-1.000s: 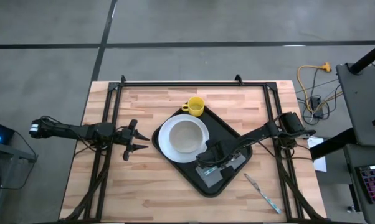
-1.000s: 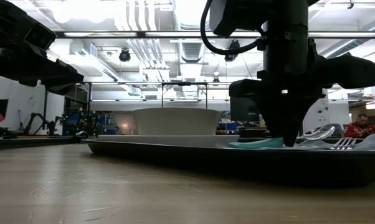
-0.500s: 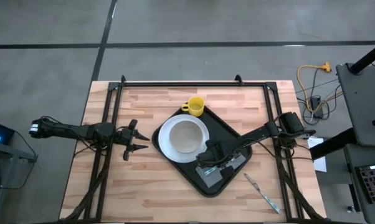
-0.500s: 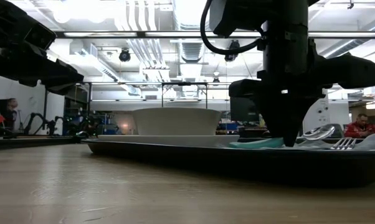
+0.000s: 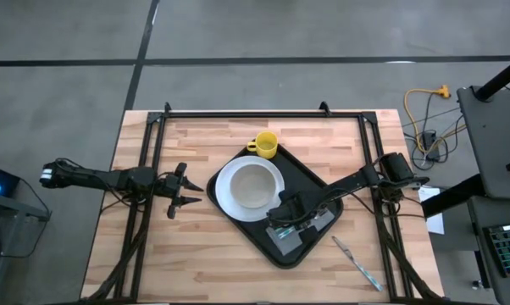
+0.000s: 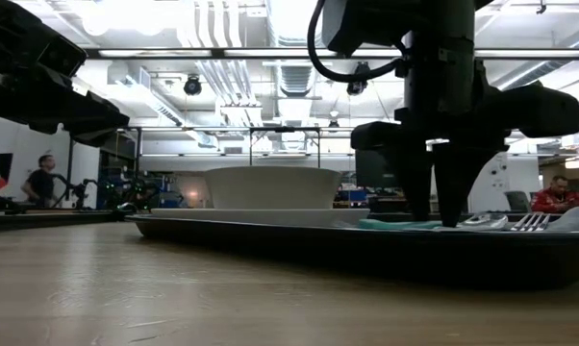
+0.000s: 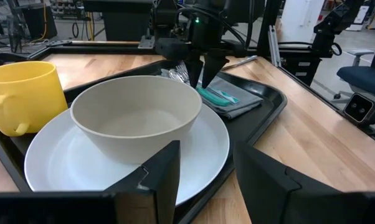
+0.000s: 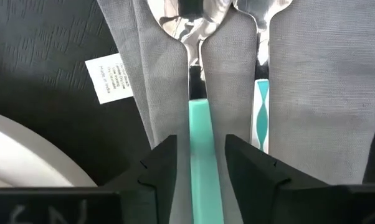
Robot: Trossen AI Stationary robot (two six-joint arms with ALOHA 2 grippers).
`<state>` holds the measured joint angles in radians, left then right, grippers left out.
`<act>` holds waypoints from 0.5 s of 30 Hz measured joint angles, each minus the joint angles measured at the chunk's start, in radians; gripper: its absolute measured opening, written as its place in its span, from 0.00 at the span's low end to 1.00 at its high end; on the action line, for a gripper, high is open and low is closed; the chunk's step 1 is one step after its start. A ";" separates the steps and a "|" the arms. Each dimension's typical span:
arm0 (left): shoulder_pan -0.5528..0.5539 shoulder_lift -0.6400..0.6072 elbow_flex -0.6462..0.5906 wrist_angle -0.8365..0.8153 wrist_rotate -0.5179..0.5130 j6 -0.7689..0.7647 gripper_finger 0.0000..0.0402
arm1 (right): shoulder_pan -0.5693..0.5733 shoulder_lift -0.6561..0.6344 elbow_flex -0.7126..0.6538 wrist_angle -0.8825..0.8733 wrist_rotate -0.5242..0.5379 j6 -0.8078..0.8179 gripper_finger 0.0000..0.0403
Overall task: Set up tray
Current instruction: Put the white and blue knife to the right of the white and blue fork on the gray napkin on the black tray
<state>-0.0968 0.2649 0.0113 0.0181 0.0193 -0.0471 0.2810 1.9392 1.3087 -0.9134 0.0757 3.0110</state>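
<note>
Tray (image 5: 318, 193): black, rectangular, set diagonally at the middle of the wooden table (image 5: 221, 263), flat on the surface.
Plate (image 5: 227, 200): white, round, on the left part of the tray.
Bowl (image 7: 136, 118): off-white, upright, centred on the plate.
Mug (image 5: 265, 145): yellow, upright, at the far corner of the tray, just beside the plate.
Napkin (image 8: 312, 93): grey cloth, folded, on the near right part of the tray; a white label (image 8: 109, 78) shows at its edge.
Spoon (image 8: 202, 74): teal handle, lies on the napkin.
Fork (image 8: 260, 74): teal-and-white handle, lies on the napkin just beside the spoon.
Knife (image 5: 355, 262): lies on the table, near right of the tray, apart from it.
Right gripper (image 8: 200, 163): low over the napkin; fingers spread, one on each side of the spoon handle, not pinching it.
Left gripper (image 5: 182, 191): above the table just left of the tray; fingers spread, holding nothing.
Background: a person (image 6: 42, 180) stands far off in the room.
</note>
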 joint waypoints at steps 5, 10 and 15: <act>0.000 0.000 0.000 0.000 0.000 0.000 0.34 | 0.002 -0.010 0.000 0.013 0.001 -0.032 0.36; 0.000 0.000 0.000 0.000 0.000 0.000 0.34 | 0.003 -0.060 0.000 0.008 0.002 -0.132 0.39; 0.000 0.000 0.000 0.000 0.000 0.000 0.34 | 0.005 -0.097 0.000 -0.034 0.002 -0.276 0.39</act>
<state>-0.0970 0.2650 0.0113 0.0183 0.0193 -0.0471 0.2855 1.8421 1.3087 -0.9469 0.0780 2.7353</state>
